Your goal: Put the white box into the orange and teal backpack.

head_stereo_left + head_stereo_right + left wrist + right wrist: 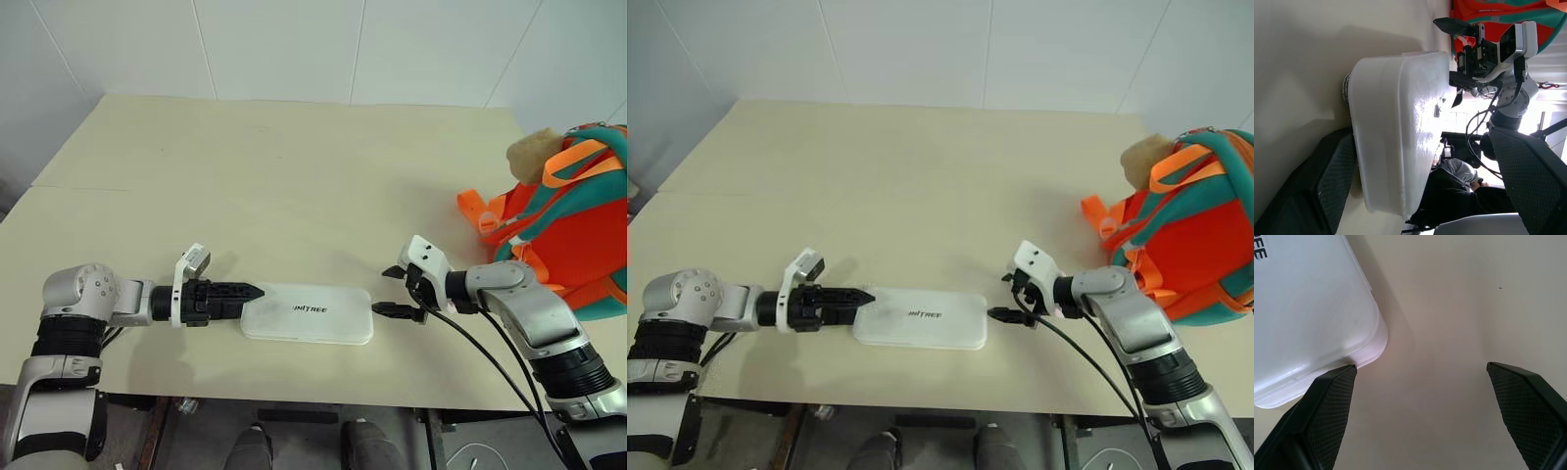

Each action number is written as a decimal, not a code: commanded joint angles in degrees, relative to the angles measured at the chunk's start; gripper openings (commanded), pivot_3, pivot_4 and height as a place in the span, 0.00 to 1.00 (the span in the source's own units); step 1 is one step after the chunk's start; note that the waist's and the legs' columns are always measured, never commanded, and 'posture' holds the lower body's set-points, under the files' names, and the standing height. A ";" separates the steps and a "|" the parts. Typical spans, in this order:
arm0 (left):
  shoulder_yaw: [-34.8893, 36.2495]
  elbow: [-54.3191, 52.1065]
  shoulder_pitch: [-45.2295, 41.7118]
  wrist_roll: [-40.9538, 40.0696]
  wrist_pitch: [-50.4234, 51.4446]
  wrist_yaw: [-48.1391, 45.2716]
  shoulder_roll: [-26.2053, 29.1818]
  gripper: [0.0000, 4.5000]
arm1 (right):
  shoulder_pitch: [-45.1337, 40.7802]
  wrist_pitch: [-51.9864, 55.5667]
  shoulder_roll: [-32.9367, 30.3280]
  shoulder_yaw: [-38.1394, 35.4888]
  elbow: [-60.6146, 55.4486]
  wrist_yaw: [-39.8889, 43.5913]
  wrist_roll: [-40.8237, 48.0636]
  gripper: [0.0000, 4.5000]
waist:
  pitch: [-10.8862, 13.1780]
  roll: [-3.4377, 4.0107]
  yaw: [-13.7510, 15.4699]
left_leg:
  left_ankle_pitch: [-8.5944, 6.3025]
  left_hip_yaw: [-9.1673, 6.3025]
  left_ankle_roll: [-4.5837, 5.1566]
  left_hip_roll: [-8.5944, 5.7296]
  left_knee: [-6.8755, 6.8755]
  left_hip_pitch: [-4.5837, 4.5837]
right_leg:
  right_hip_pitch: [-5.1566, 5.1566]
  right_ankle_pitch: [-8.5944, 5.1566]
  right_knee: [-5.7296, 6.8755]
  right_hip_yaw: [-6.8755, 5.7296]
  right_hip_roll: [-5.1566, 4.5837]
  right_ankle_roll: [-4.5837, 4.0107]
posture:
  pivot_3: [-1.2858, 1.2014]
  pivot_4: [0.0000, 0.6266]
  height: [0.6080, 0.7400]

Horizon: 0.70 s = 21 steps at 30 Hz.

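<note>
While white box point(309, 313) lies flat on table point(294, 176), left claw point(257, 291) and right claw point(385, 309), both spread, flank its ends.

The white box point(309, 313) lies flat near the table's point(274, 186) near edge, hemmed by the left gripper point(245, 292) at its left end and the right gripper point(397, 294) at its right. The far tabletop lies bare; the orange and teal backpack point(568, 225) blocks the right edge.
</note>
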 commanded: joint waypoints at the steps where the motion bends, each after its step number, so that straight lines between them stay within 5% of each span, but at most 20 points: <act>1: -0.05 -0.09 -0.62 1.59 -0.93 0.33 -1.78 1.00 | -0.14 -0.79 0.02 0.00 -2.11 0.17 0.39 1.00 | 0.00 0.00 0.16 | 0.00 0.00 0.00 -0.01 0.04 0.00 | 0.01 0.01 0.01 0.00 0.00 0.01 | 0.52 0.24 1.00; 3: 0.63 0.27 -0.74 2.03 -1.50 0.47 -2.48 1.00 | -0.11 -0.75 0.01 -0.10 -2.15 0.11 0.37 1.00 | 0.00 0.00 0.27 | 0.00 -0.01 0.00 -0.01 0.12 0.00 | 0.04 0.02 0.02 0.00 0.00 0.03 | 0.52 0.24 1.00; 6: -0.11 -0.43 -0.43 3.64 -3.51 0.38 -2.55 0.87 | 0.10 -0.79 -0.38 -0.40 -2.11 0.09 0.26 1.00 | 0.00 0.00 0.49 | 0.00 0.00 0.01 -0.01 0.21 0.00 | 0.07 0.06 0.03 0.01 0.00 0.07 | 0.52 0.24 1.00; 13: -4.84 -3.15 0.43 7.32 -6.31 -1.94 -0.13 0.38 | 0.60 -0.18 -0.54 -3.48 -2.27 -0.91 1.56 1.00 | 0.00 0.00 0.51 | -0.01 0.00 0.01 -0.01 0.17 -0.02 | 0.05 0.07 0.00 0.02 0.00 0.07 | 0.52 0.24 1.00; 21: -7.14 -4.02 -0.44 9.25 -8.96 -4.17 2.26 0.33 | 3.55 6.69 0.89 -14.93 -9.59 -4.70 10.26 1.00 | 0.00 -0.01 0.85 | -0.01 -0.01 0.02 -0.01 0.16 -0.02 | 0.06 0.07 -0.03 0.02 0.00 0.07 | 0.52 0.24 1.00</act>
